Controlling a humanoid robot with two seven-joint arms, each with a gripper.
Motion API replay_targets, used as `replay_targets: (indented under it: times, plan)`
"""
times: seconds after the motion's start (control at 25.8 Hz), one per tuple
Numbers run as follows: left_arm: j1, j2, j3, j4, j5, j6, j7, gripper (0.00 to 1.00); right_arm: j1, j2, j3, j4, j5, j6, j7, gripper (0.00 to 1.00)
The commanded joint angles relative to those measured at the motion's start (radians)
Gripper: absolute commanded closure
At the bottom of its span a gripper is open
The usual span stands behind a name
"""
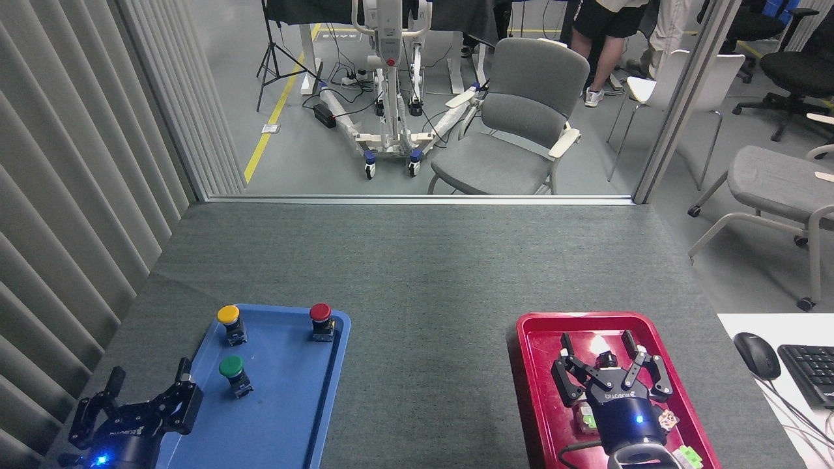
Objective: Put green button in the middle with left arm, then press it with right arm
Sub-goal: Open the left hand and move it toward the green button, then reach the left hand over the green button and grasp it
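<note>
The green button [232, 371] stands upright on the blue tray [287, 417], near its left side. My left gripper [150, 372] is open at the tray's near-left corner, a short way left of and nearer than the button, touching nothing. My right gripper [598, 343] hangs open over the red tray [534, 384] with nothing between its fingers. The middle [430, 365] is bare grey-green cloth between the two trays.
A yellow button [229, 320] and a red button [320, 319] stand at the blue tray's far end. Small coloured items lie in the red tray near my right wrist. A mouse [756, 355] and keyboard [811, 371] sit on a white surface at right.
</note>
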Motion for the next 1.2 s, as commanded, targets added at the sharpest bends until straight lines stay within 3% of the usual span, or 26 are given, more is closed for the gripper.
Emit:
replay_targets:
  times: [0.0, 0.23, 0.54, 0.74, 0.85, 0.97, 1.17]
  plan:
    - [0.003, -0.001, 0.002, -0.013, -0.004, 0.012, 0.0, 0.0, -0.007, 0.003, -0.002, 0.001, 0.0, 0.0, 0.001, 0.0]
    - [0.004, 0.002, 0.002, -0.016, 0.012, 0.072, -0.121, 0.0, -0.015, -0.001, 0.0, 0.007, -0.004, -0.002, 0.009, 0.0]
    - [0.026, -0.094, -0.011, -0.017, -0.027, 0.064, -0.088, 0.01, -0.001, 0.0, 0.001, 0.007, -0.01, -0.003, 0.01, 0.0]
    - [0.021, -0.206, -0.012, 0.038, -0.24, 0.066, -0.026, 0.02, -0.006, -0.003, 0.0, 0.007, -0.014, -0.003, 0.009, 0.0]
    - [0.012, -0.222, -0.012, 0.069, -0.246, 0.074, 0.024, 0.02, -0.003, 0.0, 0.001, 0.007, -0.013, -0.003, 0.012, 0.0]
    - [-0.015, -0.275, -0.012, 0.136, -0.254, 0.081, 0.035, 0.02, -0.006, 0.003, 0.001, 0.007, -0.013, -0.003, 0.029, 0.0]
    - [-0.106, -0.288, -0.015, 0.293, -0.255, 0.124, 0.089, 0.02, -0.012, 0.003, -0.002, 0.007, -0.014, -0.003, 0.036, 0.0]
